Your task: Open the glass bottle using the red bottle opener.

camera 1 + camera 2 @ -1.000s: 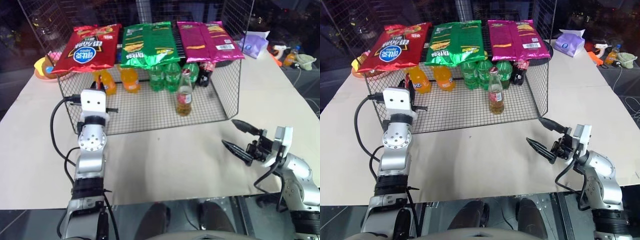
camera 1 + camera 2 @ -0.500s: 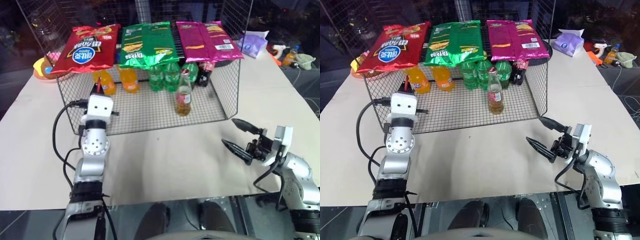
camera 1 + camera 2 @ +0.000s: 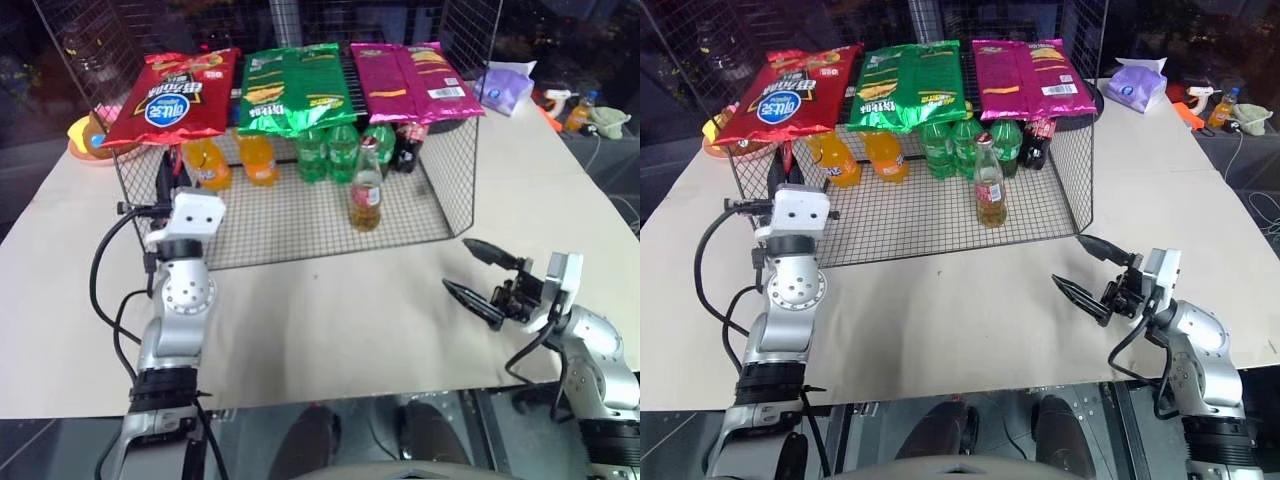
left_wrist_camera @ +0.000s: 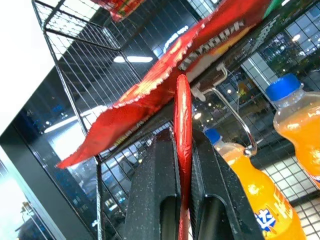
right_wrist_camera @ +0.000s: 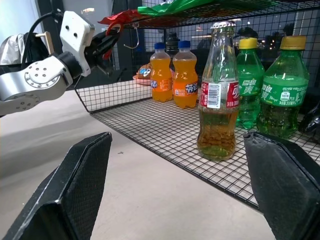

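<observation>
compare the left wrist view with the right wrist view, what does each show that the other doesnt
Left wrist view alone: the red bottle opener seen edge-on, clamped between the left gripper fingers, close under the red chip bag, with a metal hook just beyond.

Right wrist view alone: the glass bottle standing upright on the wire shelf, its cap on, green bottles beside it, framed by the right gripper with its fingers wide apart.

Both: the orange soda bottles and the wire rack.

Light fell evenly from overhead on the table (image 3: 330, 330), bright and sharp, while the room behind stayed dark. Ceiling lamps glared on the snack bags (image 3: 300, 85). The left wrist view was backlit, washed white at one edge.
</observation>
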### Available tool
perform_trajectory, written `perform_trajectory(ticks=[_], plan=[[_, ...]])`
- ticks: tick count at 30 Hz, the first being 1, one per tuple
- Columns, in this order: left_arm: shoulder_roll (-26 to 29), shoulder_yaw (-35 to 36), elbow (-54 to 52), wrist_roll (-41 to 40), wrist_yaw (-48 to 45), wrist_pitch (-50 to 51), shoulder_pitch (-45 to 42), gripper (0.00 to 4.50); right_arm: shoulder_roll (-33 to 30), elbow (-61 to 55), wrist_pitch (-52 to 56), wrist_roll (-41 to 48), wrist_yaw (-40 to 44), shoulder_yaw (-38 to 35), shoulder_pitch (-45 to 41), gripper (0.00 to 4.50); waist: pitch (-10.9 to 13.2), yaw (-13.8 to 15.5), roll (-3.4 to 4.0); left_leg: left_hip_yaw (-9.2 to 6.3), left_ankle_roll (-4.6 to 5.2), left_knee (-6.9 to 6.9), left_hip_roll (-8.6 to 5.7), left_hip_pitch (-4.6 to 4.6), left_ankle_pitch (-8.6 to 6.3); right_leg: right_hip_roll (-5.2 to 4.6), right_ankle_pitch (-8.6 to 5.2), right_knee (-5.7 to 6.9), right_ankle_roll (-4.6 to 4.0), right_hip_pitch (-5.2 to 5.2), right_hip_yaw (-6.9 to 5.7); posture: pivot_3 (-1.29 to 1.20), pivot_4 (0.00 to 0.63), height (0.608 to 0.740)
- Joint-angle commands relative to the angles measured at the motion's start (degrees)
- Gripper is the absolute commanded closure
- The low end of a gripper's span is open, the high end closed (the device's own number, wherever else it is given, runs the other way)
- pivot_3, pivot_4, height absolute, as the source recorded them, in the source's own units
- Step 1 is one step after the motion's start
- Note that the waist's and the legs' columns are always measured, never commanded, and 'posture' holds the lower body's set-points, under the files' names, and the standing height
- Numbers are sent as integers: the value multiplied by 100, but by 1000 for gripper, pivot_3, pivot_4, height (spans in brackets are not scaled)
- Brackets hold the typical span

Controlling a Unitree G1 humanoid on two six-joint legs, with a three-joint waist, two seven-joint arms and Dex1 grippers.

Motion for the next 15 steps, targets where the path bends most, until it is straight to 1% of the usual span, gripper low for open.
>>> perform_trajectory(ticks=[1,4,8,10,11,15], plan=[[-70,-105,-503,-537,-458,-150,55,4446,-5,-76,-95,54,37,-25,0,224,0,0,0,0,0,0,0,0,0,-1,0,0,0,0,0,0,150,740],[-340,-135,-831,-1293,-980,110,69,4446,-88,-150,79,93,13,-29,53,224,0,6,0,0,0,1,0,-1,0,-4,0,0,0,0,0,0,150,740],[-524,-190,-1353,-2084,-1619,441,85,4446,-223,-411,572,261,-96,4,133,224,0,5,-2,-1,0,7,-1,-6,0,-4,0,0,0,0,-1,0,150,740],[-532,-251,-1542,-2418,-1960,586,92,4446,-279,-551,829,355,-147,30,160,224,0,-11,-2,-1,0,7,0,-6,0,-2,0,3,0,-2,0,0,150,740],[-445,-339,-1692,-2678,-2309,655,110,4446,-365,-648,1025,400,-138,76,161,224,0,-19,-2,0,0,7,1,-6,0,-2,0,4,0,-2,1,0,150,740],[-190,-448,-2280,-4036,-3556,1111,100,4446,-790,-976,1693,540,-2,251,153,224,1,-32,-3,1,0,12,1,-6,0,0,0,7,0,-1,2,0,150,740]])
